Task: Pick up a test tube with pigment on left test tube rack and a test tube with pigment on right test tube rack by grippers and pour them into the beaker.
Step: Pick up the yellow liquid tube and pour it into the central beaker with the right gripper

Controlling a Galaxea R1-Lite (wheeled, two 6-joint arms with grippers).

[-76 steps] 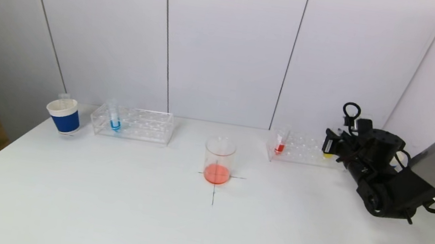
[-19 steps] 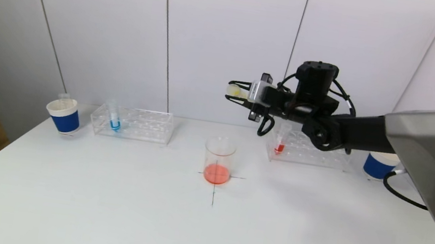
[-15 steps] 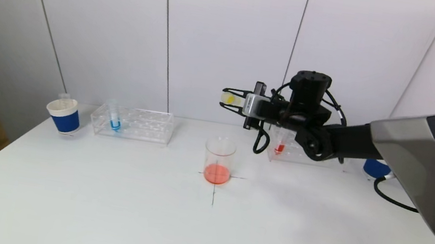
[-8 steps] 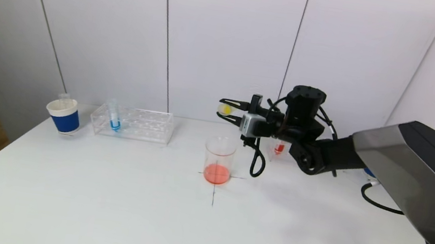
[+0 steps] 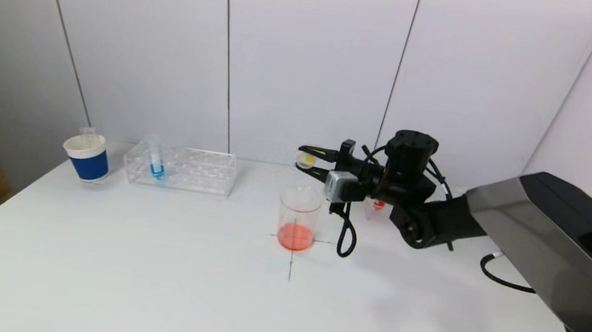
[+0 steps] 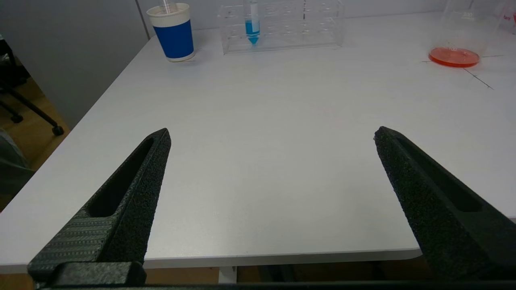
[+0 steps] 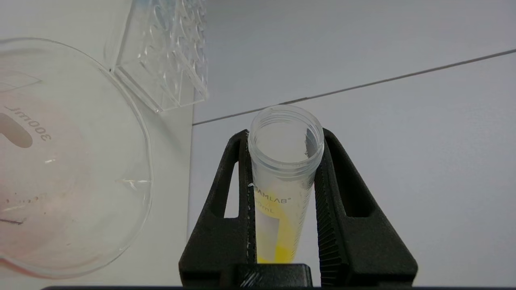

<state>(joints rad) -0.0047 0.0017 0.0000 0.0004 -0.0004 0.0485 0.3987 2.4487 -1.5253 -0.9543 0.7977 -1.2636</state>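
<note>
My right gripper [image 5: 309, 160] is shut on a clear test tube with yellow pigment [image 5: 306, 160], held tilted just above and behind the rim of the glass beaker [image 5: 298, 218], which holds orange-red liquid. In the right wrist view the tube [image 7: 282, 181] sits between the fingers [image 7: 225, 201] with its open mouth toward the camera, the beaker [image 7: 72, 161] beside it. The left rack [image 5: 180, 168] holds a blue tube [image 5: 155, 161]. The right rack [image 5: 371, 207], mostly hidden by the arm, holds a red tube [image 5: 378, 204]. My left gripper [image 6: 272, 137] is open, off the table's front edge.
A blue and white paper cup [image 5: 87, 157] stands left of the left rack, also in the left wrist view [image 6: 174, 31]. A black cross is marked on the white table [image 5: 197, 291] under the beaker. The right arm's cable [image 5: 345, 234] hangs beside the beaker.
My right gripper has carried the yellow tube from the right rack over to the beaker, and has been lowering toward its rim. The left arm has not moved.
</note>
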